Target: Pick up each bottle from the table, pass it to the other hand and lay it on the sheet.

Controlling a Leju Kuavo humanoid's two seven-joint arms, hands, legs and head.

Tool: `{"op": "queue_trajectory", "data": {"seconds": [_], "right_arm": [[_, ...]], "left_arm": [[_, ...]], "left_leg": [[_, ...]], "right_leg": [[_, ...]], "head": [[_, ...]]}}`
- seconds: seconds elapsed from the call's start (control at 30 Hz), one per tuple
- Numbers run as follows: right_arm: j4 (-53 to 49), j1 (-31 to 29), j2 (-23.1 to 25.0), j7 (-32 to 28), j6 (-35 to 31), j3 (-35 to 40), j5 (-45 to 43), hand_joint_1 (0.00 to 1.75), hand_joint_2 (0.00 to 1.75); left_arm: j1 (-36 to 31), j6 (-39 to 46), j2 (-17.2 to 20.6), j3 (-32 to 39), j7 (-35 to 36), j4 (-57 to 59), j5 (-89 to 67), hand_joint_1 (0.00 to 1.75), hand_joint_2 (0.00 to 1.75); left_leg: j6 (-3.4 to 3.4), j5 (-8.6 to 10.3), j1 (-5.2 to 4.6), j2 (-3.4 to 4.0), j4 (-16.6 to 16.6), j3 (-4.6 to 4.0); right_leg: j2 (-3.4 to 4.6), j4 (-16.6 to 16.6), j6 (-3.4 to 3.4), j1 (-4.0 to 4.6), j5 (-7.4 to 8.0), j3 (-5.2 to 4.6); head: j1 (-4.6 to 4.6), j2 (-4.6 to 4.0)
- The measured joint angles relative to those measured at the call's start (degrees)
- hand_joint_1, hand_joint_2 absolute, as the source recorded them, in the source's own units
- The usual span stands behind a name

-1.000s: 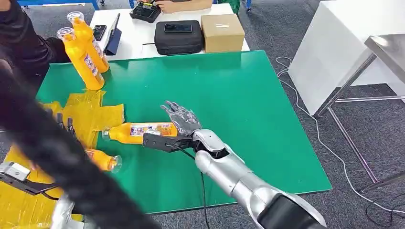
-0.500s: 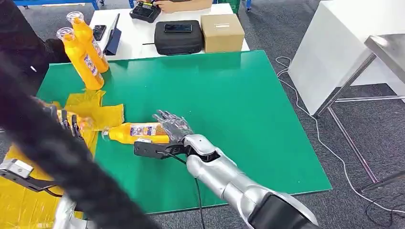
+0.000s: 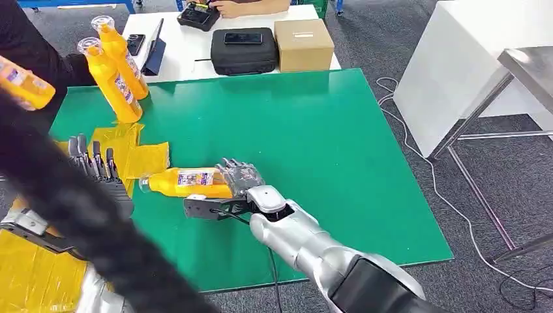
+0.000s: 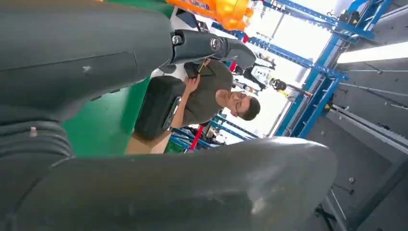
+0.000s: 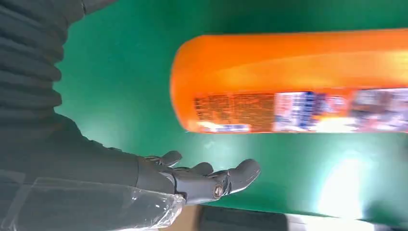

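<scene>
Orange bottles number four: one lying (image 3: pixel 189 182), two upright (image 3: pixel 112 81), one aloft (image 3: pixel 23 83).

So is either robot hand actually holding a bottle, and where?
No. The right hand is open beside the lying orange bottle's base; the left hand is open too.

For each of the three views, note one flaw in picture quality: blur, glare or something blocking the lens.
Head view: a dark blurred band crosses the lower left corner. Left wrist view: the bright background behind the person is washed out. Right wrist view: the orange bottle is soft with blur, with a glare patch on the green mat.
</scene>
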Motion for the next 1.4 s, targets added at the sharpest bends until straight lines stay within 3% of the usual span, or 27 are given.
{"op": "queue_trajectory", "data": {"seconds": [0.73, 0.77, 1.4], "right_arm": [[9.85, -5.61, 0.31, 6.09, 8.57, 0.5, 4.19, 0.0, 1.75], [9.99, -5.71, 0.31, 6.09, 8.52, 0.5, 4.35, 0.0, 0.0], [7.84, -6.8, 1.84, 6.68, 5.99, 4.57, 3.25, 0.0, 0.0]], "left_arm": [[-5.28, -0.85, -0.35, -3.5, -1.25, 0.94, 5.11, 0.0, 0.0], [-5.61, -0.85, -0.37, -3.5, -1.22, 0.98, 5.22, 0.0, 0.0], [-6.22, -2.01, -0.48, -3.32, -1.33, 0.96, 5.66, 0.0, 0.0]], "left_leg": [[0.0, 0.01, 0.0, 0.0, 0.01, 0.0], [0.01, 0.01, 0.0, 0.01, 0.01, 0.0], [0.0, 0.02, 0.0, 0.0, 0.01, 0.0]], "right_leg": [[0.01, 0.0, 0.0, 0.0, 0.01, 0.0], [0.01, 0.0, 0.0, 0.0, 0.02, 0.0], [0.0, 0.01, 0.0, 0.0, 0.01, 0.0]], "head": [[0.02, -0.02], [0.0, -0.02], [0.02, -0.02]]}}
